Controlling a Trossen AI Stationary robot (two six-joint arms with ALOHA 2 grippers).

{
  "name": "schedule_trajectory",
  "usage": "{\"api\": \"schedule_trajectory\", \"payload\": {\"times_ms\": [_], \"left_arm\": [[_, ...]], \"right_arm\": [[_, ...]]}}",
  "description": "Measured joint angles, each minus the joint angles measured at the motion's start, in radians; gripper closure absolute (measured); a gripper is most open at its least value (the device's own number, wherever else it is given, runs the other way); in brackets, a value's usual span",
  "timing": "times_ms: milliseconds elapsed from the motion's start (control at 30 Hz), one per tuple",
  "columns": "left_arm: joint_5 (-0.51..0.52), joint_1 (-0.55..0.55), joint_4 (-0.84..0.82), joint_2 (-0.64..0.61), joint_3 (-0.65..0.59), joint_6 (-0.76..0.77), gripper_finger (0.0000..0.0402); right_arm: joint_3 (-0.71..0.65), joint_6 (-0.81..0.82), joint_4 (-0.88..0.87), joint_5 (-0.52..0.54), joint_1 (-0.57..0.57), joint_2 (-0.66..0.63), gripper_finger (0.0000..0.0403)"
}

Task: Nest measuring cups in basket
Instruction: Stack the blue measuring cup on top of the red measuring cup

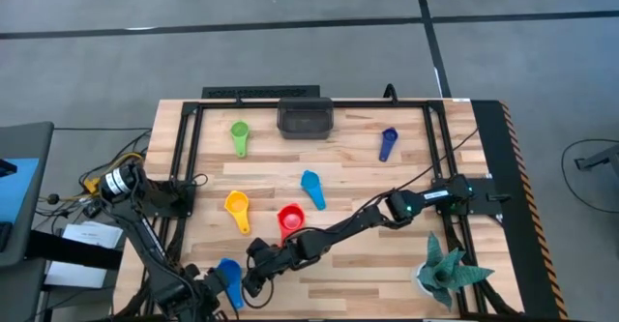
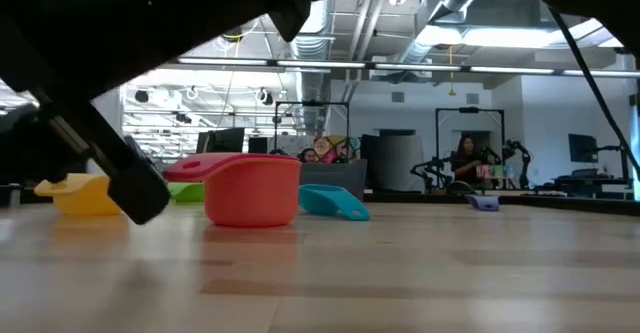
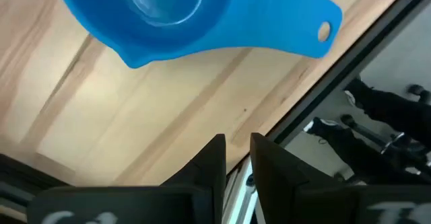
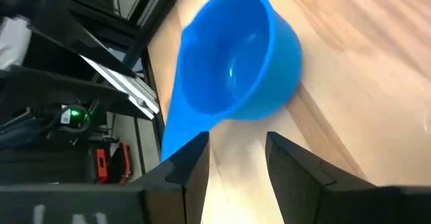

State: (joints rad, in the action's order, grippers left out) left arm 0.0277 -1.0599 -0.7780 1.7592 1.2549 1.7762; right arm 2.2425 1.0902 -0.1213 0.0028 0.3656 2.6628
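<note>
The royal blue cup (image 1: 230, 279) lies near the table's near-left edge, upright on its base, and shows large in the right wrist view (image 4: 236, 62) and the left wrist view (image 3: 168, 15). My right gripper (image 1: 254, 279) (image 4: 237, 158) is open, low over the table just right of the cup. My left gripper (image 1: 207, 289) (image 3: 237, 162) is slightly open and waits at the near edge, left of the cup. Red (image 1: 289, 219), yellow (image 1: 238, 211), light blue (image 1: 312, 189), green (image 1: 240, 136) and dark blue (image 1: 388, 143) cups stand apart on the table. The basket (image 1: 305, 119) sits at the far edge. The orange cup is out of view. My right gripper comes at the royal blue cup on a downward slant, from the table's right. The cup's flat handle (image 4: 176, 126) runs down beside one finger (image 4: 192, 160); I cannot tell whether they touch. The bowl stands on the table just ahead of the fingertips.
A teal spiky plant-like object (image 1: 447, 270) stands at the near-right corner. A black frame (image 1: 189, 158) runs round the table top. The red cup (image 2: 250, 188) sits close behind my right arm. Bare wood lies between the cups and the basket.
</note>
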Motion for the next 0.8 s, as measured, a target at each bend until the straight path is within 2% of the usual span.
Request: {"api": "schedule_trajectory", "payload": {"times_ms": [433,633,800], "left_arm": [[-0.050,-0.002,0.001,0.000,0.000,-0.011,0.0345],[-0.052,-0.002,0.000,0.000,0.000,-0.011,0.0345],[-0.061,-0.002,0.000,0.000,0.000,-0.011,0.0345]], "right_arm": [[0.068,-0.111,-0.036,0.112,-0.007,-0.003,0.0247],[0.070,-0.246,0.001,0.097,-0.016,-0.003,0.0244],[0.070,-0.401,0.025,0.026,-0.026,-0.003,0.0257]]}}
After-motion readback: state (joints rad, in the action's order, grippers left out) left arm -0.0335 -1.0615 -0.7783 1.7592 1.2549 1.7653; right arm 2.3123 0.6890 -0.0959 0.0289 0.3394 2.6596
